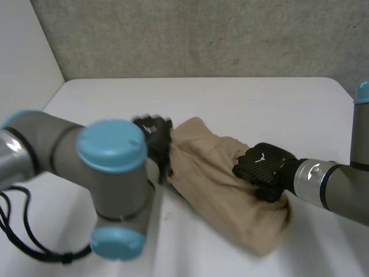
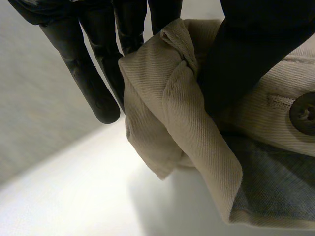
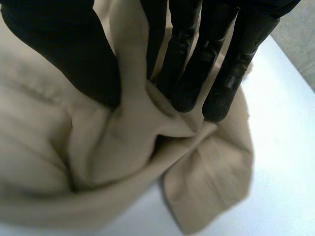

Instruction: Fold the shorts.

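Note:
The beige shorts point(image 1: 219, 190) hang bunched from my hands over the middle of the white table point(image 1: 242, 104). My left hand point(image 1: 154, 135) is at their left edge. In the left wrist view a fold of the waistband point(image 2: 172, 113) runs between my left hand's fingers point(image 2: 93, 83) and its thumb point(image 2: 236, 59), pinched, next to a dark button point(image 2: 302, 113) and blue lining point(image 2: 275, 182). My right hand point(image 1: 262, 164) sits on the right part of the shorts. There a ridge of cloth point(image 3: 123, 147) is pinched between its thumb point(image 3: 64, 49) and fingers point(image 3: 206, 59).
A grey wall point(image 1: 202, 34) runs behind the table's far edge, and a white side wall point(image 1: 23, 52) stands at the left. Bare tabletop lies beyond the shorts and on both sides. My left arm's elbow point(image 1: 112, 184) hangs over the near left of the table.

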You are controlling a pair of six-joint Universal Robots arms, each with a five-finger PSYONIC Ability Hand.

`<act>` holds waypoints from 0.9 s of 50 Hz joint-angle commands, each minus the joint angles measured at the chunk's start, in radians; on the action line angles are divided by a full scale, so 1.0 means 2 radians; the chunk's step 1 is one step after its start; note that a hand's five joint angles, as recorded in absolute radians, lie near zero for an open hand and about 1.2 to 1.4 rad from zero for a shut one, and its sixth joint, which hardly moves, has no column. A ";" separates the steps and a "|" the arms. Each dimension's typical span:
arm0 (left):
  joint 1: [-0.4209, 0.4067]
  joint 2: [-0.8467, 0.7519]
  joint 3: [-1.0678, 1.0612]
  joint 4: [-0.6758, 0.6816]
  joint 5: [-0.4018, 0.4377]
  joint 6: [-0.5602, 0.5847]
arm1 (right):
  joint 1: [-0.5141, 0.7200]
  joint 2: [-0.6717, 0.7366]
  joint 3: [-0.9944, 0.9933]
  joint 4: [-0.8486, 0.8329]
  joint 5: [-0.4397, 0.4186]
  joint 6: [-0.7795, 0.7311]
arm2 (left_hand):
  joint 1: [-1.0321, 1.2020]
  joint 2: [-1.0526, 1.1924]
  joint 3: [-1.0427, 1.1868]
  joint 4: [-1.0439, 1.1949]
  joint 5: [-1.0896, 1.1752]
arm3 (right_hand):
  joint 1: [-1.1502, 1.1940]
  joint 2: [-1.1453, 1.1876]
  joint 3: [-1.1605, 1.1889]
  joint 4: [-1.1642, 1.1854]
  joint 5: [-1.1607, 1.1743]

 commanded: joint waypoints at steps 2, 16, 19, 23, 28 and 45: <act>0.056 0.025 -0.007 0.072 0.022 0.089 | 0.052 -0.021 0.001 0.002 -0.003 0.194 | 0.140 0.108 0.129 0.098 0.140 | 0.221 0.117 0.109 0.105 0.126; 0.056 0.119 -0.092 0.074 0.146 0.092 | -0.002 -0.020 -0.113 -0.007 0.071 0.232 | 0.140 0.108 0.129 0.098 0.140 | -0.357 -0.461 -0.468 -0.473 -0.452; 0.056 0.151 -0.103 0.073 0.175 0.093 | -0.008 -0.005 -0.149 -0.014 0.069 0.225 | 0.140 0.108 0.129 0.098 0.140 | -0.361 -0.465 -0.473 -0.477 -0.457; 0.056 0.191 -0.115 0.073 0.212 0.093 | -0.009 0.035 -0.189 -0.040 0.054 0.221 | 0.140 0.108 0.129 0.098 0.140 | -0.390 -0.494 -0.501 -0.506 -0.485; 0.056 0.228 -0.126 0.073 0.253 0.093 | -0.005 0.074 -0.217 -0.087 0.022 0.220 | 0.140 0.108 0.129 0.098 0.140 | -0.390 -0.494 -0.501 -0.506 -0.485; 0.056 0.316 -0.185 0.039 0.383 0.092 | 0.047 0.183 -0.246 -0.142 -0.154 0.216 | 0.140 0.108 0.129 0.098 0.140 | -0.390 -0.494 -0.501 -0.506 -0.485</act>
